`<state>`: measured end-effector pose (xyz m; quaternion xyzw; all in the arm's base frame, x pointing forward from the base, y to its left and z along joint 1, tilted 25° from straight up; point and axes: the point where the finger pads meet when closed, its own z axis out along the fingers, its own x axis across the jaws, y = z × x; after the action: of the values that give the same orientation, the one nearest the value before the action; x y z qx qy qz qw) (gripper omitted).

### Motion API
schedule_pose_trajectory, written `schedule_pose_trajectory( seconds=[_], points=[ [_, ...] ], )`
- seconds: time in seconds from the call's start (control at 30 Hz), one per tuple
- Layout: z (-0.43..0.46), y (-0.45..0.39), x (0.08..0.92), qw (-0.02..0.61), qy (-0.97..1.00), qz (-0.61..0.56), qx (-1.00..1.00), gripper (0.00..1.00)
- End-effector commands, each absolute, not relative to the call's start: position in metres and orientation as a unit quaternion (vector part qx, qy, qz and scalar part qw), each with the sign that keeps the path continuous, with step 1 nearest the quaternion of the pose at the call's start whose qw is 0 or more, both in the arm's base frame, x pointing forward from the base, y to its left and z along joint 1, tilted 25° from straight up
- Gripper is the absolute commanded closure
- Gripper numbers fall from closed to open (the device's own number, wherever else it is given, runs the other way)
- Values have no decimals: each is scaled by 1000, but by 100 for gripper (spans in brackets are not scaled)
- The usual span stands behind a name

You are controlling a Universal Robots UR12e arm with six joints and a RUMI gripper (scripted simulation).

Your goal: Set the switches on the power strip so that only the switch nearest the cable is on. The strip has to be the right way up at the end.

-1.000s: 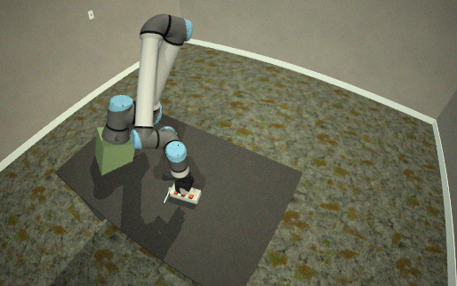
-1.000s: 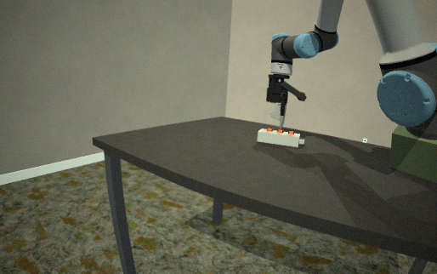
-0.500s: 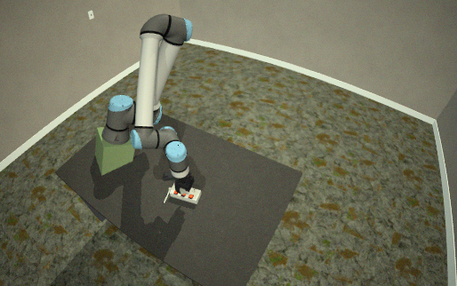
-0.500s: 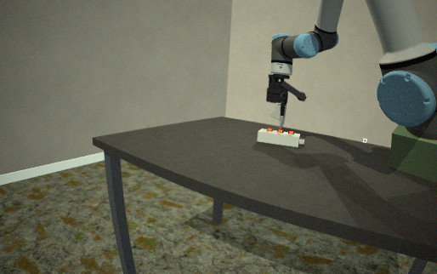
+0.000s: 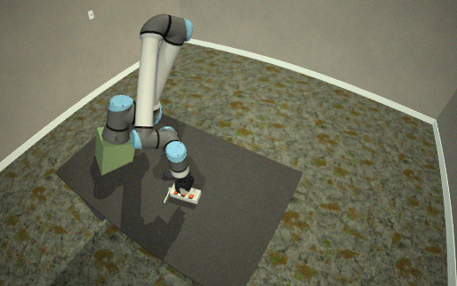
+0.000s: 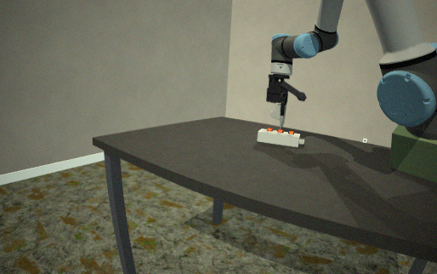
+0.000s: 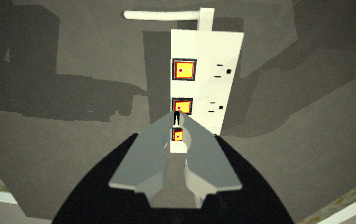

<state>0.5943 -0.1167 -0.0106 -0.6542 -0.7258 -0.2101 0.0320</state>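
On the dark table [image 6: 178,145], closed pincer [image 6: 280,121] above power strip [image 6: 278,138].

my view: dark table [image 6: 178,153] carries white power strip [image 6: 278,137] lying switches-up, green pedestal block [image 5: 113,155] near one corner.
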Motion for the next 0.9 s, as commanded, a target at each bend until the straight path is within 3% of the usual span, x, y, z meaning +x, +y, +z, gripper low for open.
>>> schedule_pose_trajectory(
  seconds=[0.0, 0.87],
  points=[
    [-10, -117, 595, 31, -726, -210, -654, 100],
    [-18, -114, 597, 31, -726, -210, -654, 100]
  ],
)
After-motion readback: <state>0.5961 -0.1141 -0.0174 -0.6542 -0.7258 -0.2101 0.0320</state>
